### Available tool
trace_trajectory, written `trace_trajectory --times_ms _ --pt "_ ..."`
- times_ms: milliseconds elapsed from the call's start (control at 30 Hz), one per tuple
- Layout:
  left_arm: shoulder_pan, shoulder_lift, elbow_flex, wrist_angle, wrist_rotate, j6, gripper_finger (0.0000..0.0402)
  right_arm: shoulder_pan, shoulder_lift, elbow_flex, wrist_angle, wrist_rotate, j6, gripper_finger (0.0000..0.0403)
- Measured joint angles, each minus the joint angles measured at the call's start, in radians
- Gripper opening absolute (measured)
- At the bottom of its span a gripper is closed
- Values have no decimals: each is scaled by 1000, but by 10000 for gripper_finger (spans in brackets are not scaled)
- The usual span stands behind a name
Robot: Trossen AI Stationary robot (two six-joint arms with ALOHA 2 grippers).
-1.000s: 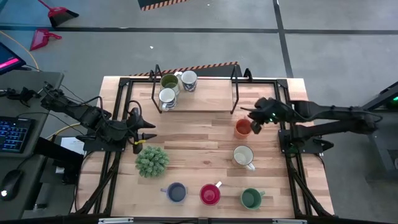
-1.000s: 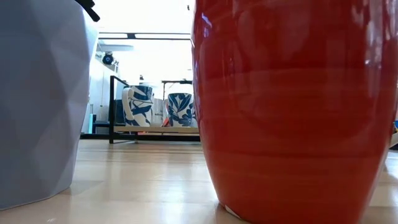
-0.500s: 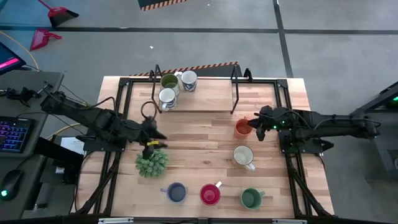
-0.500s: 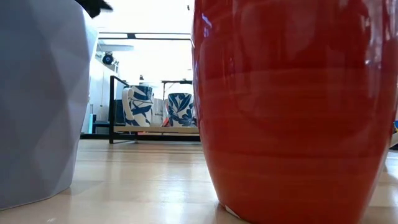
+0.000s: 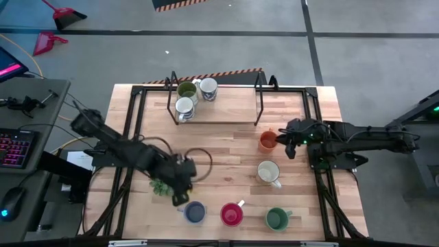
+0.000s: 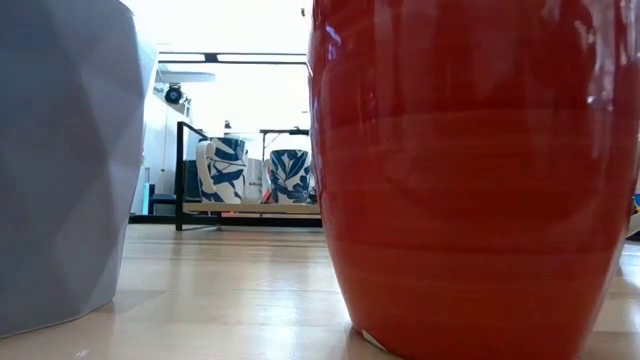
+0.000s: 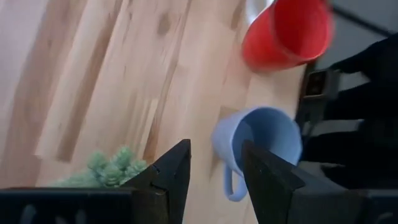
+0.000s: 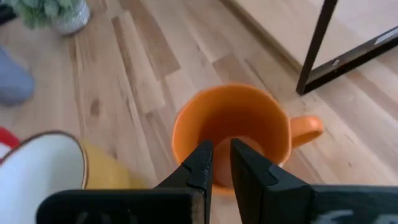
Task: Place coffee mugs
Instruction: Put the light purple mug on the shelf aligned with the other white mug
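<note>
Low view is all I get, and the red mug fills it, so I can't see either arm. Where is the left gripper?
Observer: The left gripper is open, just short of the blue mug, which stands upright next to the red mug.
Operator: And the right one?
Observer: The right gripper is over the near rim of the orange mug, on the table's right side.
Operator: Is that mug upright?
Observer: Yes, it stands on the wood with its mouth up.
</note>
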Motion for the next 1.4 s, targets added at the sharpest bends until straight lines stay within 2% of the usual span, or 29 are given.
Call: trace_trajectory --times_ms 100,300,467,700,1400 --pt "-10 85 12 -6 29 -76 129 0 0 0 -27 -24 -25 37" --pt "-31 197 17 -5 163 -194 129 0 0 0 -36 -33 -31 37" --pt "-65 228 17 0 159 -244 129 0 0 0 -33 -42 14 37" --pt "-83 228 17 1 90 -307 129 0 0 0 -28 -59 21 37" --pt "-83 362 17 113 89 -316 129 0 0 1 41 -85 22 37"
